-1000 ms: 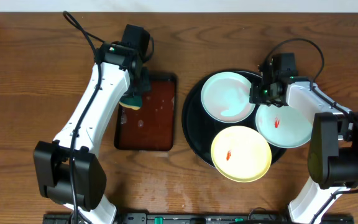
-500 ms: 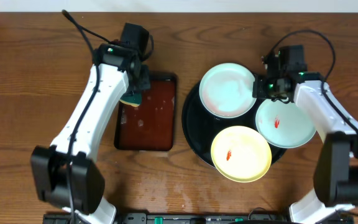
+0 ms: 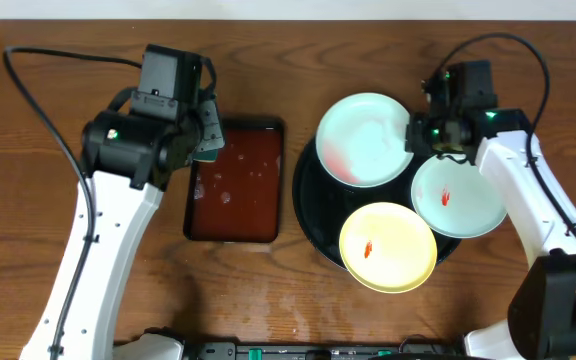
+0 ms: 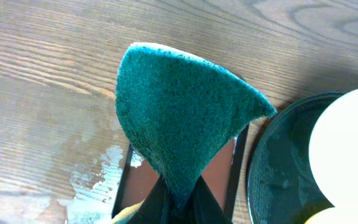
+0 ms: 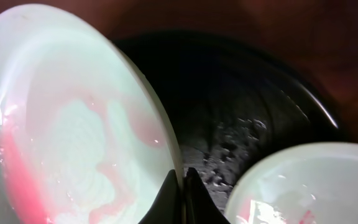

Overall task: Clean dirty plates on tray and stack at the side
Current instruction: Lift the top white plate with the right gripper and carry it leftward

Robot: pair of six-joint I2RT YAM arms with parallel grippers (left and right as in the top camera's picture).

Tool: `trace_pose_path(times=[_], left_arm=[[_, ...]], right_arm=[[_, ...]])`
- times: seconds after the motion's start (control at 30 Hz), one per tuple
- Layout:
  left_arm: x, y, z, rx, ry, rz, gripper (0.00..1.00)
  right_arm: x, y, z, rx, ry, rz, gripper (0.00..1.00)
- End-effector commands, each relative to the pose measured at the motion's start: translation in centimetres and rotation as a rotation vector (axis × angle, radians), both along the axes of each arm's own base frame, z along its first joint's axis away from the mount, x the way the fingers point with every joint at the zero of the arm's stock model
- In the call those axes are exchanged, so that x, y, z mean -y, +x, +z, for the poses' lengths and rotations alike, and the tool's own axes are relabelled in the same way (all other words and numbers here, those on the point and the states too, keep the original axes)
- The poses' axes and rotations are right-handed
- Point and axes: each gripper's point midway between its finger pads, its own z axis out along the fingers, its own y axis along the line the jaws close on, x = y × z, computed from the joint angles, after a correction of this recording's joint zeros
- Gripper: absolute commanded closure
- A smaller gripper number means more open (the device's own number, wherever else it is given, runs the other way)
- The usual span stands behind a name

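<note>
The round black tray [image 3: 310,215] holds two plates. My right gripper [image 3: 414,138] is shut on the right rim of a mint-white plate [image 3: 366,140] and holds it tilted above the tray's back; pink smears and foam cover it [image 5: 67,143]. A second mint-white plate [image 3: 460,200] with a red smear lies at the tray's right. A pale yellow plate [image 3: 388,247] with a red smear lies at the front. My left gripper [image 3: 206,140] is shut on a green sponge [image 4: 179,118], raised over the back left of the reddish-brown tray.
The rectangular reddish-brown tray [image 3: 236,195] lies left of the black tray, wet with droplets. A wet patch [image 4: 92,180] marks the wood beside it. Bare wood-grain tabletop [image 3: 28,120] spreads to the far left and front.
My left arm rose and swung left, lifting the sponge off the reddish tray. My right gripper lifted and tilted the mint-white plate, shifting it slightly back.
</note>
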Motion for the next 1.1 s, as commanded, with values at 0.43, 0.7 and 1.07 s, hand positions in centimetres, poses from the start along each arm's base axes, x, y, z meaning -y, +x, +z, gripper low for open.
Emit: trace_pose_path(times=[0.43, 0.7, 1.07], left_arm=[[-4.9, -3.2, -0.8, -0.098, 0.198, 0.184, 0.93], [-6.2, -4.3, -1.1, -0.134, 0.224, 0.261, 0.93], [-8.6, -5.1, -1.5, -0.177, 0.197, 0.355, 0.92]], right_arm=[[-13.0, 0.4, 6.6, 0.398, -0.215, 0.084, 0.99], [-17.4, -0.8, 11.6, 0.698, -0.455, 0.153, 0.99], [-19.7, -2.1, 18.7, 0.975, -0.699, 0.147, 0.99]])
